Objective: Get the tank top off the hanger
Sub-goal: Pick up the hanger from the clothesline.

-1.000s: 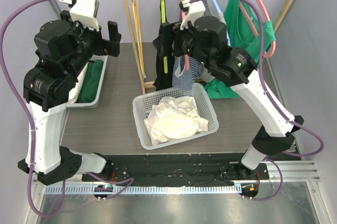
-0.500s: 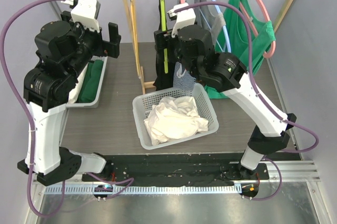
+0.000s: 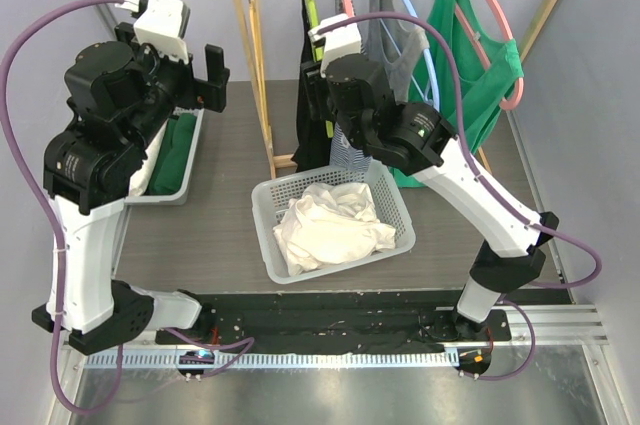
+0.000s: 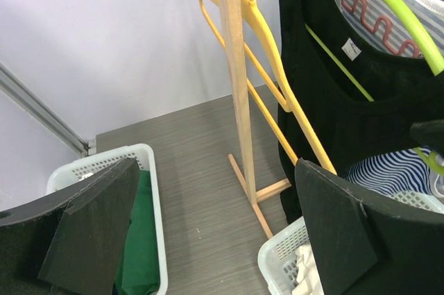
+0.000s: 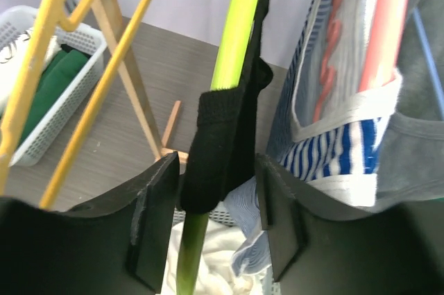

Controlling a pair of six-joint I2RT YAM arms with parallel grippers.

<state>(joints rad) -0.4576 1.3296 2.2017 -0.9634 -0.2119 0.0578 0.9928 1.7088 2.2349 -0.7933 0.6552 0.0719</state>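
A black tank top (image 3: 312, 130) hangs on a lime-green hanger (image 5: 239, 24) at the left end of the wooden rack (image 3: 245, 35); the left wrist view shows its dark body (image 4: 347, 107). My right gripper (image 5: 215, 198) is raised to the rack. Its jaws stand narrowly on either side of the black shoulder strap (image 5: 222, 142) where it wraps the green hanger arm. A thin gap shows at each pad, so the gripper is open. My left gripper (image 4: 215, 191) hovers wide open and holds nothing, above the table between a side basket and the rack's foot.
A white basket (image 3: 268, 195) of white garments sits below the rack. Another basket (image 3: 190, 160) at the left holds green cloth. Right of the black top hang a blue-striped tank top (image 5: 333, 149) on a pink hanger, a grey one, and a green one (image 3: 480, 55). Bare yellow hangers (image 4: 263, 38) hang by the post.
My right arm has turned at the black tank top, and its jaws have narrowed around the strap. The left arm has stayed still.
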